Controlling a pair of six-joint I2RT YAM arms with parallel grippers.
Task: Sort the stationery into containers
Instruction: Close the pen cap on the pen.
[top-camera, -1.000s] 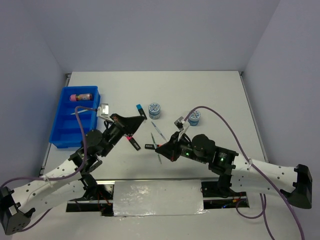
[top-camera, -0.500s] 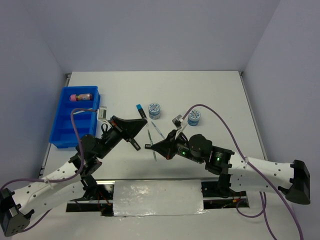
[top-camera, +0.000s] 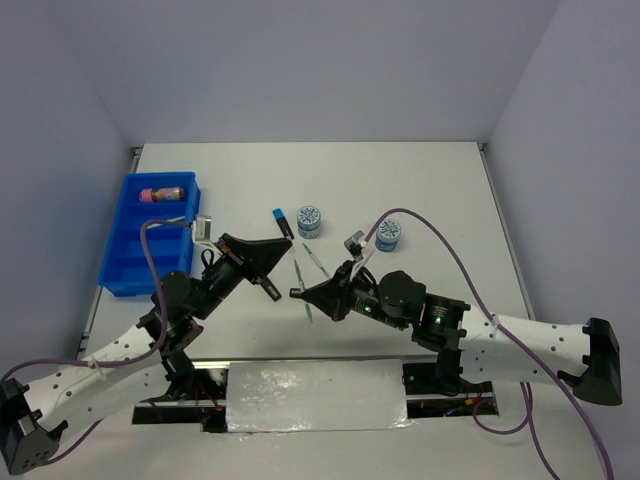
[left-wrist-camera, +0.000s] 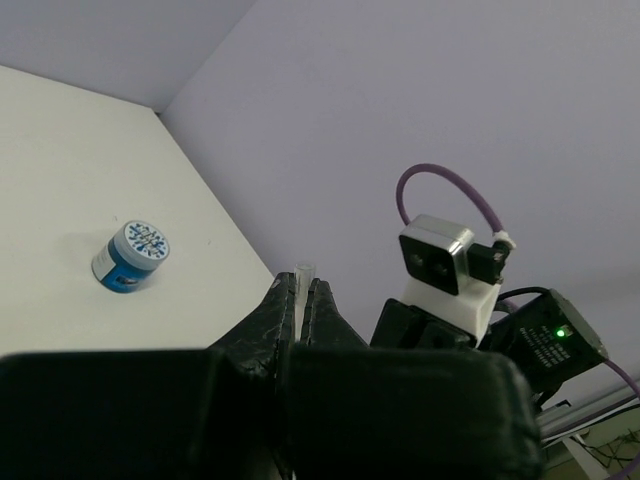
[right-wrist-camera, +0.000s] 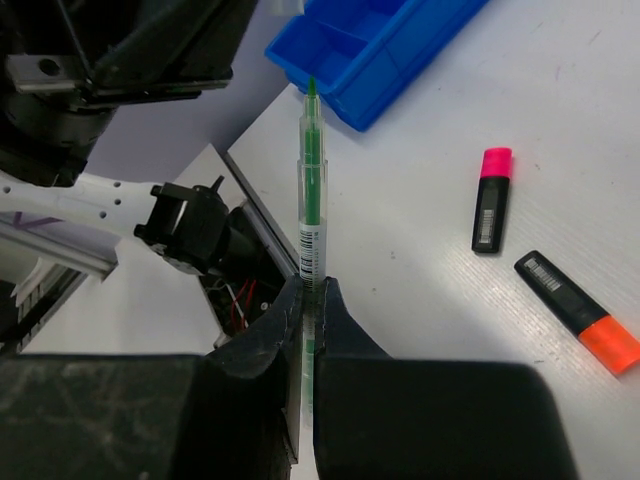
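Note:
My right gripper (top-camera: 298, 293) (right-wrist-camera: 312, 285) is shut on a thin green pen (right-wrist-camera: 311, 190) (top-camera: 308, 312), held above the table with its tip toward the left arm. My left gripper (top-camera: 289, 241) (left-wrist-camera: 303, 285) is shut on a thin clear pen (left-wrist-camera: 303, 272); only its end shows between the jaws. The blue tray (top-camera: 128, 262) (right-wrist-camera: 400, 45) sits at the left with a pink tube (top-camera: 162, 193) in its far compartment. On the table lie a pink-capped highlighter (right-wrist-camera: 492, 200) (top-camera: 266, 286), an orange-capped one (right-wrist-camera: 580, 312), a blue-capped one (top-camera: 280, 219), another pen (top-camera: 319, 263) and two small jars (top-camera: 310, 220) (top-camera: 388, 235) (left-wrist-camera: 131, 256).
Grey walls close in the table (top-camera: 430, 190) on three sides. The right arm's purple cable (top-camera: 450, 250) loops over the table's right half. A metal plate (top-camera: 315, 397) lies along the near edge between the arm bases.
My right gripper has shifted a little to the left with the green pen. The left gripper has hardly moved. Both stay shut.

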